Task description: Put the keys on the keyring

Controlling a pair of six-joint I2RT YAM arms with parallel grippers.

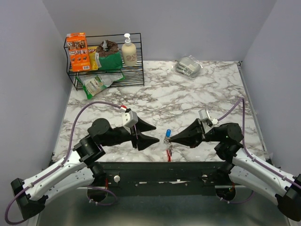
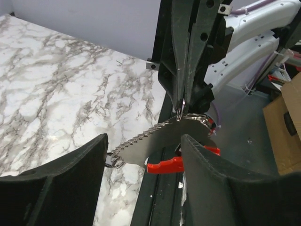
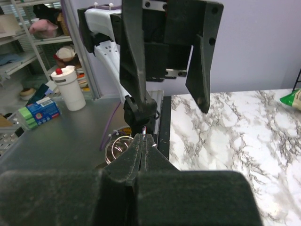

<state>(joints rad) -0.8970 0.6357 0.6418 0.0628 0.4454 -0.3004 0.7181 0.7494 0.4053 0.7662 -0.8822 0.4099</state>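
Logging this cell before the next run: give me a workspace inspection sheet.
Surface: white grey-veined marble tabletop.
Job's things: silver chain keyring with red clip; blue-headed silver key at its far end; toothed silver key blade at right gripper's tips.
Clutter: black wire rack with orange box, green bags, pump bottle; silver foil packet.
Grippers: left gripper jaws open; right gripper jaws shut on keyring.
Cables: purple cables along both arms.
Surroundings: plain grey walls.

Two white-and-black arms strung with purple cable

The left arm [image 1: 56,175] and right arm [image 1: 256,168] have glossy white shells at the near end and matte black rounded joints farther out. A purple cable [image 1: 89,105] loops along each. A grey block [image 1: 130,117] with a red tab sits by the left wrist. The left gripper [image 1: 155,133] and right gripper [image 1: 172,138] have black tapered fingers with small round holes.
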